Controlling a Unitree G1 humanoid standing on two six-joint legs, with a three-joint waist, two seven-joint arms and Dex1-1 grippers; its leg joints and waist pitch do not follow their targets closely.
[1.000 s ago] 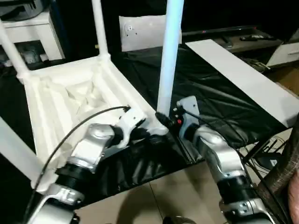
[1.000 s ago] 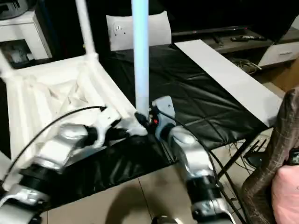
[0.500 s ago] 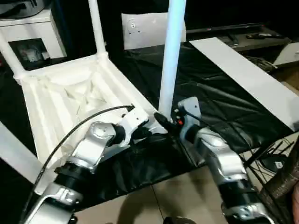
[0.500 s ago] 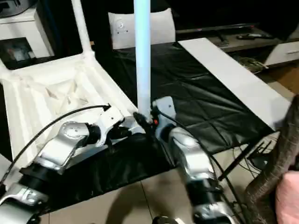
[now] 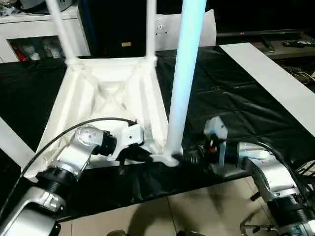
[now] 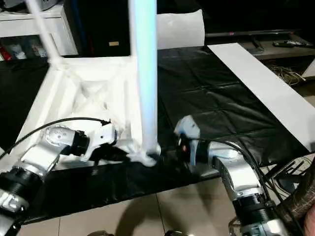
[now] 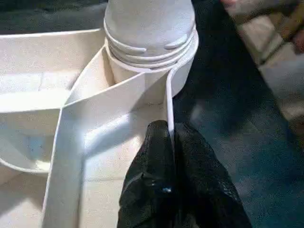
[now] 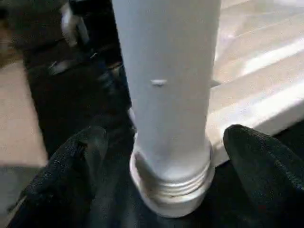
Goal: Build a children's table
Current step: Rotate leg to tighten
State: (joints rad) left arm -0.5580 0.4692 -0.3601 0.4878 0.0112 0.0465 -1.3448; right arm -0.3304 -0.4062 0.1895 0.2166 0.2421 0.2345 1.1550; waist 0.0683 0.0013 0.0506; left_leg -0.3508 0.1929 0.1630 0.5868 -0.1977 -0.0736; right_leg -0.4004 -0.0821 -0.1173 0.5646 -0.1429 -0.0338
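The children's table (image 5: 106, 105) lies upside down on a black sheet (image 5: 236, 98) that covers a table top, so its ribbed underside faces up. I count four white legs standing upright in its round corner sockets: two at the far corners, the far left leg (image 5: 60, 24) and the far right leg (image 5: 150, 27), and two at the near corners, the near left leg and the near right leg. The threaded end of the near right leg sits in the near right corner socket (image 7: 156, 61), with some thread rings still visible above the rim. A long flat white board (image 5: 275, 83) lies on the sheet to the right, well apart from the table. Behind the table there is one white cabinet (image 5: 34, 29) and one white flat bag (image 5: 204, 29). The left hand (image 7: 170, 137) has its two black fingers pressed together on the thin side wall of the table, just beside the near right socket. The right hand (image 8: 161, 156) has its two fingers spread wide, one on each side of the near right leg's base, and they do not touch it.
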